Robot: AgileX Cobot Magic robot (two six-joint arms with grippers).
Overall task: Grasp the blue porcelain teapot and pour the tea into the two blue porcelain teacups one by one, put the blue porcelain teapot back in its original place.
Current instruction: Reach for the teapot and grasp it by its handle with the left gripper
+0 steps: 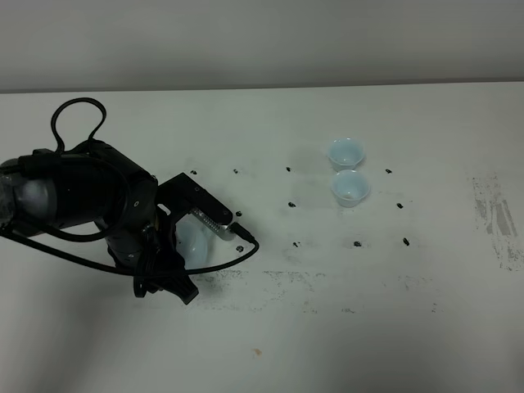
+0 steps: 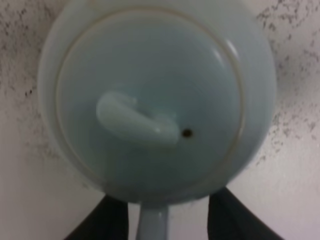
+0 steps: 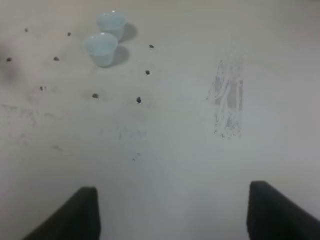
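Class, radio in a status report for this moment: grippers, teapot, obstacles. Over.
Left gripper closed on teapot handle. Right gripper open, empty. Teapot upright on table, lid on. Nothing between teapot and teacups.

A scuffed white table (image 1: pixel 327 344) meets a plain pale wall (image 1: pixel 262 41).

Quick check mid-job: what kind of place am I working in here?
Probably a lab test bench, not a kitchen: a plain white table, scuffed and marked with black dots, a blank wall behind, and a teapot with two teacups set out.
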